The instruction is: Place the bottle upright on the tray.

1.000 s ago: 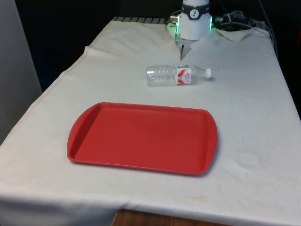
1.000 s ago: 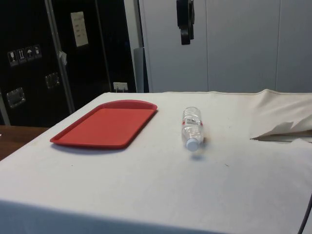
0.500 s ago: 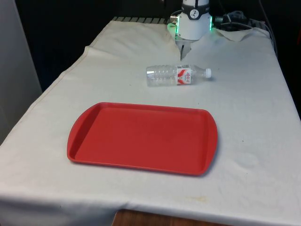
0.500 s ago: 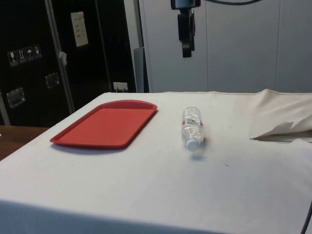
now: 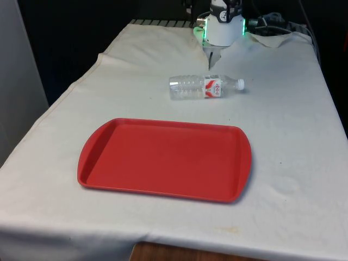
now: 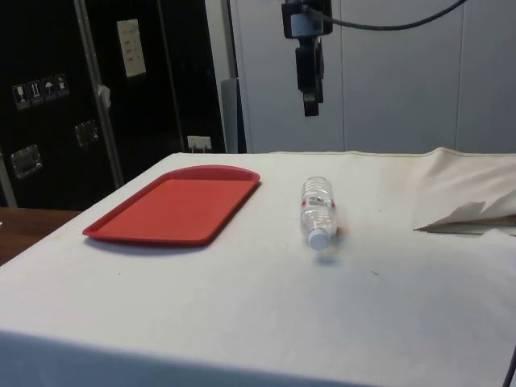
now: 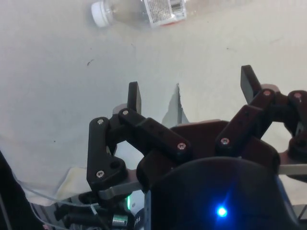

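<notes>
A clear plastic bottle point(image 5: 205, 87) with a red-and-white label and a white cap lies on its side on the white cloth, beyond the far rim of the red tray point(image 5: 163, 160). From the side, the bottle point(image 6: 318, 214) rests to the right of the tray point(image 6: 173, 205), cap towards the camera. My gripper point(image 6: 310, 109) hangs high in the air above and behind the bottle, pointing down. In the wrist view the gripper point(image 7: 192, 88) is open with nothing between its black fingers point(image 7: 135, 96), and the bottle point(image 7: 139, 8) lies on the cloth ahead of them.
A raised fold of cloth point(image 6: 468, 216) sits at the side view's right. Cables point(image 5: 272, 24) lie by the robot base at the table's far end. The cloth drops off at the table's edges.
In the side view the gripper has come down from the top of the picture, staying above the bottle. Bottle and tray have not moved.
</notes>
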`<control>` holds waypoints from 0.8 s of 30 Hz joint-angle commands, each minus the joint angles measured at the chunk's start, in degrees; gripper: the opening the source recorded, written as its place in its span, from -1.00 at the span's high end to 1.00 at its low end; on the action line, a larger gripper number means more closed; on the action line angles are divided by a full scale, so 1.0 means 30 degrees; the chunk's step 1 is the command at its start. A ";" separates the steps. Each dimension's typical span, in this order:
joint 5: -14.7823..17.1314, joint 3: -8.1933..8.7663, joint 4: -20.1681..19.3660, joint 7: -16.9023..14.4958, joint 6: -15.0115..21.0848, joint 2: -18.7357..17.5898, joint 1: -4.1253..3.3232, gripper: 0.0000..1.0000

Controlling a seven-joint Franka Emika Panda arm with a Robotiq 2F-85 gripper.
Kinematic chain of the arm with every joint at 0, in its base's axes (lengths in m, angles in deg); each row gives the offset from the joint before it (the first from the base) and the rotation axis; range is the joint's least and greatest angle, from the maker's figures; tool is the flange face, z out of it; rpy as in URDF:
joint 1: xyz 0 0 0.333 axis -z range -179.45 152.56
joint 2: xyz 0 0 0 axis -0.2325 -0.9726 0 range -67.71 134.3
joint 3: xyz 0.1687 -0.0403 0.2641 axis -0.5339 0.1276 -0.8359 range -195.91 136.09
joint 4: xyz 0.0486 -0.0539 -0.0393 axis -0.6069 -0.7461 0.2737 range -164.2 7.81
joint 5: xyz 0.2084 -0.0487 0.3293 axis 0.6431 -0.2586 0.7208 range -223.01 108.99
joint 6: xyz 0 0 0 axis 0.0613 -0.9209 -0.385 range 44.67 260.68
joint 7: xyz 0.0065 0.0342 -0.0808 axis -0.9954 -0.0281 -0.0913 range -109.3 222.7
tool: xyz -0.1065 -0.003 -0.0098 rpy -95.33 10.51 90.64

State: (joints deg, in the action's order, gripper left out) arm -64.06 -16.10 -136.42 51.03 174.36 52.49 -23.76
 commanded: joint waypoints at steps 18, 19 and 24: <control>-0.0038 -0.0286 -0.0726 0.0363 0.1776 -0.1299 -0.0115 -1.00; -0.0057 -0.0306 -0.0745 0.0382 0.1853 -0.1375 -0.0115 -1.00; -0.0057 -0.0420 -0.0840 0.0477 0.2177 -0.1795 -0.0172 -1.00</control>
State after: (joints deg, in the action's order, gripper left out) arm -64.06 -17.13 -138.65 51.89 180.04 47.33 -24.21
